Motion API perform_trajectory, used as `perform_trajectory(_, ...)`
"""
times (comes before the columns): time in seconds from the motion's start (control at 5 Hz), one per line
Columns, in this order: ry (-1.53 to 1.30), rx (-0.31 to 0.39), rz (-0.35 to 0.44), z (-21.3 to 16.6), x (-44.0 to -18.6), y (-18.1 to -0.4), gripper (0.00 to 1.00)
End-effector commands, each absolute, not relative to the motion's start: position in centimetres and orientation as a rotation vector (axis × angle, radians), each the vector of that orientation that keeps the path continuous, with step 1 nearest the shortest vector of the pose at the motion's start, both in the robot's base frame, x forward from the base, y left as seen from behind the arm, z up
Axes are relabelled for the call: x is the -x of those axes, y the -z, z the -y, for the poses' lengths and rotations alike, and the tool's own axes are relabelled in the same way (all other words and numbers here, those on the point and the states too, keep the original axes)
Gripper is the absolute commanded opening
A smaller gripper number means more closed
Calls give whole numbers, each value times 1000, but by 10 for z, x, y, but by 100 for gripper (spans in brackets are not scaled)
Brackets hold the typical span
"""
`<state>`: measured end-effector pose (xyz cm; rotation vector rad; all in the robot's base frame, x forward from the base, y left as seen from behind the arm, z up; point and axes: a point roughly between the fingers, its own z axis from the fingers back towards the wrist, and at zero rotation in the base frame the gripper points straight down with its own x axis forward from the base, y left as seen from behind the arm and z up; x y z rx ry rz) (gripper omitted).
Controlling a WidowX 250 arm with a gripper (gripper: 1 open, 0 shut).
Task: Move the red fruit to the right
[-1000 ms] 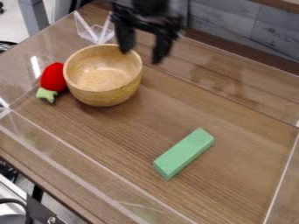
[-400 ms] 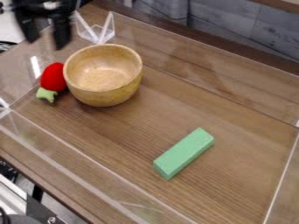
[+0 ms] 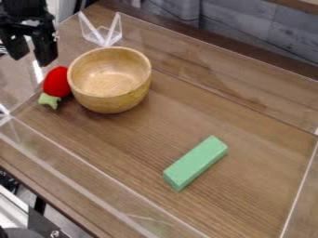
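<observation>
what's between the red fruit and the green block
In the camera view, the wooden bowl and bare tabletop lie between the red fruit and green block.

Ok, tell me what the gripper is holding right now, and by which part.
Nothing is held: the gripper stands open beside the red fruit.

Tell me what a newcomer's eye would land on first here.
Probably the mint-green block, lying alone on the brown table toward the bottom of the view. Next, the bright red fruit with its light-green cap, at the left beside the round wooden bowl. The dark gripper at the upper left edge also stands out, near the fruit.
</observation>
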<state>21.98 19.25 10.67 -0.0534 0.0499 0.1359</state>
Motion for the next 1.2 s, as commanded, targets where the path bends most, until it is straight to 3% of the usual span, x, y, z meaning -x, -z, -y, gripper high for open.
perform_trajectory(0.0,-163,15,-15,-196,-237,-113,100)
perform_trajectory(0.6,-232,27,-24,-216,-244,-93,100)
perform_trajectory(1.0,-236,35,-11,-215,-247,-90,100)
